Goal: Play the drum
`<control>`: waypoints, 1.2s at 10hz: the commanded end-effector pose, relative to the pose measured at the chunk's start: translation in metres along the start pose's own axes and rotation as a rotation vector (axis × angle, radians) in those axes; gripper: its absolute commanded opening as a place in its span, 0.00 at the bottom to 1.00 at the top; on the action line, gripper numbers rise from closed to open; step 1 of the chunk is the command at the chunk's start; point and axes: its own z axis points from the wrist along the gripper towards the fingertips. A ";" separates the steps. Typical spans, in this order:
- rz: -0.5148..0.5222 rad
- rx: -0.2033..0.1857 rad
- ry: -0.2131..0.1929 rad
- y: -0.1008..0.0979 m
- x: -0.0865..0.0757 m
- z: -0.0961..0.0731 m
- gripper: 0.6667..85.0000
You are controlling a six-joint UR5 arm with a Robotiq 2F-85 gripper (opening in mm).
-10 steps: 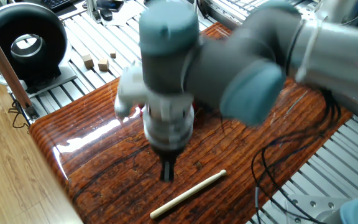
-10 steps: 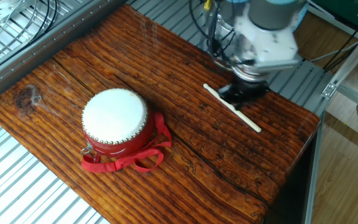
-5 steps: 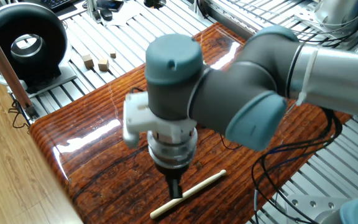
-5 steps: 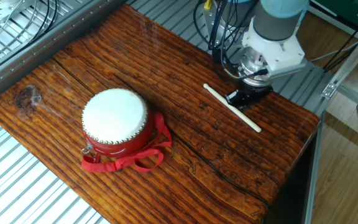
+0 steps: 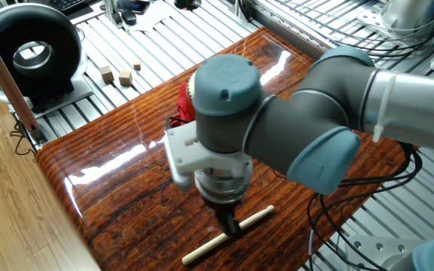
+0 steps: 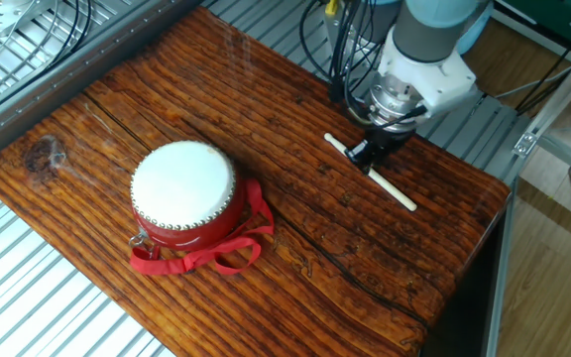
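The drum (image 6: 183, 188), red with a cream-white skin and red ribbon straps (image 6: 216, 254), stands upright on the wooden table (image 6: 295, 288). In one fixed view only a red sliver of the drum (image 5: 183, 105) shows behind the arm. A pale wooden drumstick (image 6: 397, 192) lies flat to the drum's right; it also shows near the table's front edge (image 5: 202, 250). My gripper (image 6: 366, 155) points down with its dark fingertips above the stick's middle (image 5: 232, 224). The jaws do not clamp the stick.
A large black ring-shaped device (image 5: 29, 53) and small wooden blocks (image 5: 124, 76) sit on the metal slats beyond the table. Black cables (image 5: 330, 218) trail off the table's right side. The table edge (image 6: 499, 213) lies close to the gripper.
My gripper has shifted a little over the drumstick and come down toward its middle. The stick and drum have not moved.
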 end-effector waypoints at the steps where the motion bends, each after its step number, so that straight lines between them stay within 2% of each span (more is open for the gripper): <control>1: -0.078 -0.078 -0.046 0.021 -0.002 0.002 0.51; 2: -0.084 -0.098 -0.059 0.028 -0.006 0.002 0.51; 4: -0.082 -0.063 -0.037 0.021 -0.004 0.008 0.40; 6: -0.136 -0.070 -0.074 0.020 -0.019 0.015 0.43; 7: -0.173 -0.069 -0.100 0.020 -0.030 0.015 0.54; 8: -0.181 -0.060 -0.105 0.023 -0.034 0.015 0.57; 10: -0.179 -0.032 -0.072 0.018 -0.028 0.018 0.53; 12: -0.190 -0.031 -0.070 0.018 -0.027 0.021 0.51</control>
